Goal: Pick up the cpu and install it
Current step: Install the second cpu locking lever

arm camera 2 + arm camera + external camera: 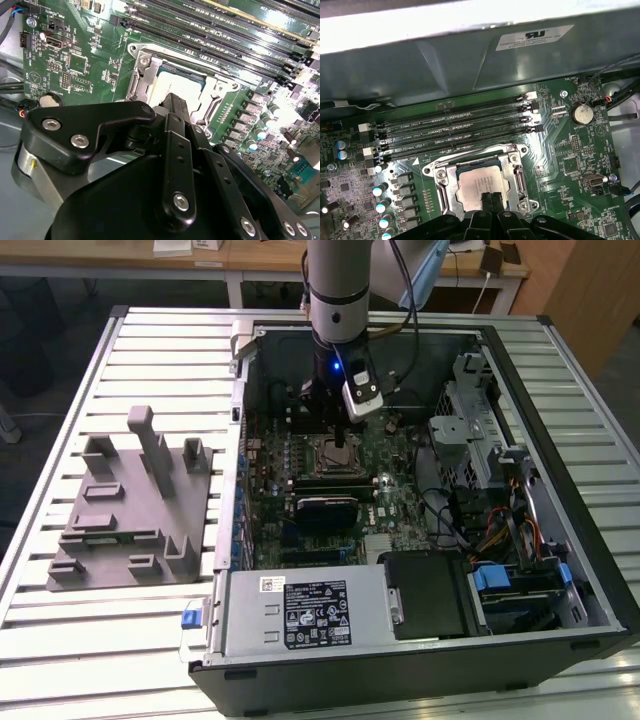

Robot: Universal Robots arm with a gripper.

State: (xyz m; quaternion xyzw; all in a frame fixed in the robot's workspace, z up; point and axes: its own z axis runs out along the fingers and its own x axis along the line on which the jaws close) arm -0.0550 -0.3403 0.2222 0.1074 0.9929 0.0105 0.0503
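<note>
The cpu is a pale silver square lying flat inside the open metal socket frame on the green motherboard. In the second wrist view the cpu shows as a pale patch just past the fingertips. My gripper hangs straight over the cpu's near edge, and its two black fingers are pressed together with nothing between them. In the exterior view the gripper reaches down into the open computer case, just above the socket.
Memory slots run beside the socket, with capacitors on another side. A black heatsink block, a power supply and a drive cage stand inside the case. A grey fixture sits on the slatted table at the exterior view's left.
</note>
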